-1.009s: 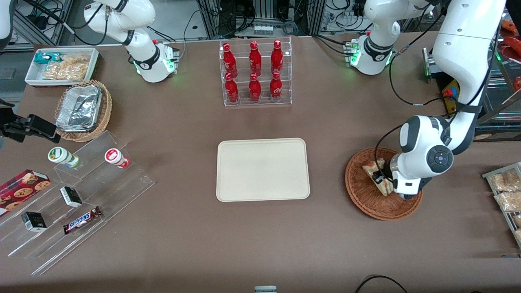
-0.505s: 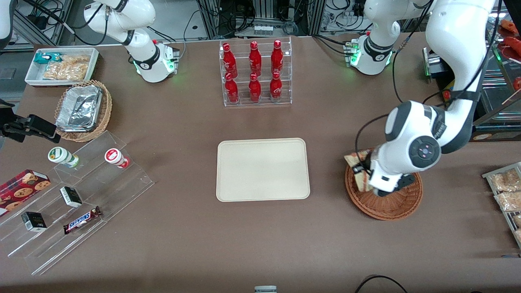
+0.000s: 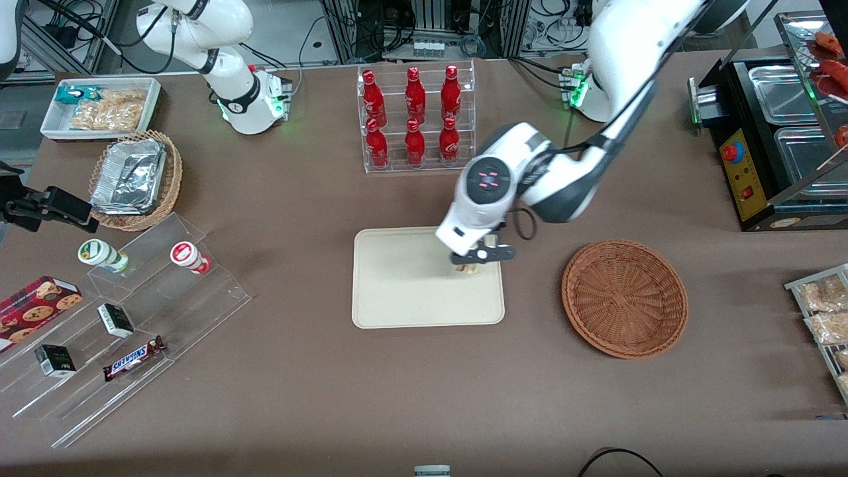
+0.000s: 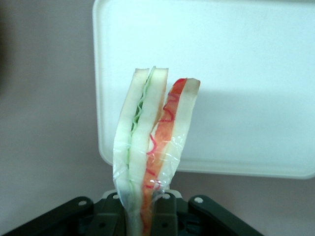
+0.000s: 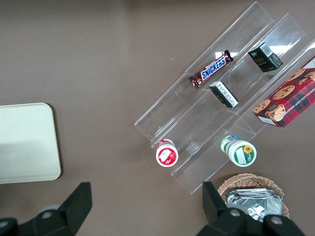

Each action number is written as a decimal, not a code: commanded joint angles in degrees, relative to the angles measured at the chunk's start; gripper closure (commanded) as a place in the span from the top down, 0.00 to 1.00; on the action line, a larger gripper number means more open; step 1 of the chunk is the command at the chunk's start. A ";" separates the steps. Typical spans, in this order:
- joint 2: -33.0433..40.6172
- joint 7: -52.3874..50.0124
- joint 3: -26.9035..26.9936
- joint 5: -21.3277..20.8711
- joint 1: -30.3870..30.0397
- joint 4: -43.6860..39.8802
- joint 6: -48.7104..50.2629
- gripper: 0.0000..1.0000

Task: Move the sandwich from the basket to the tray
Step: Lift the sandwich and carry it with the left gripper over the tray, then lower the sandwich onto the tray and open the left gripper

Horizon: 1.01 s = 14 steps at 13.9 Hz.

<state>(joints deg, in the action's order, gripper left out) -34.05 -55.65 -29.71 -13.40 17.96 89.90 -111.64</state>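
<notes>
Pale sandwich [image 4: 150, 147]: wrapped in film, pinched upright in the gripper [image 3: 474, 260], above the tray [image 3: 397, 291]
Gripper: clamped on the wedge; over the tray's edge nearest the basket [image 3: 624, 298]
Surface: brown tabletop [image 3: 318, 391]; cabling at the room's edge
</notes>
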 commanded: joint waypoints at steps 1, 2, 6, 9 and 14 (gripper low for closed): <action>-8.81 -7.35 0.53 -6.53 4.70 -8.67 0.90 0.10; -10.14 -7.72 0.53 -6.98 5.23 -9.47 0.89 0.10; -12.78 -7.46 0.53 -7.07 6.47 -9.74 0.63 0.13; -14.72 -7.55 0.53 -7.25 6.56 -10.18 -2.96 0.33; -15.34 -7.03 1.06 -12.95 7.00 -12.90 -2.80 1.00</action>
<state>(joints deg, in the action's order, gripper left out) -48.77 -62.33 -29.51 -23.41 23.62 79.61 -115.15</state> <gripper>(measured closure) 0.458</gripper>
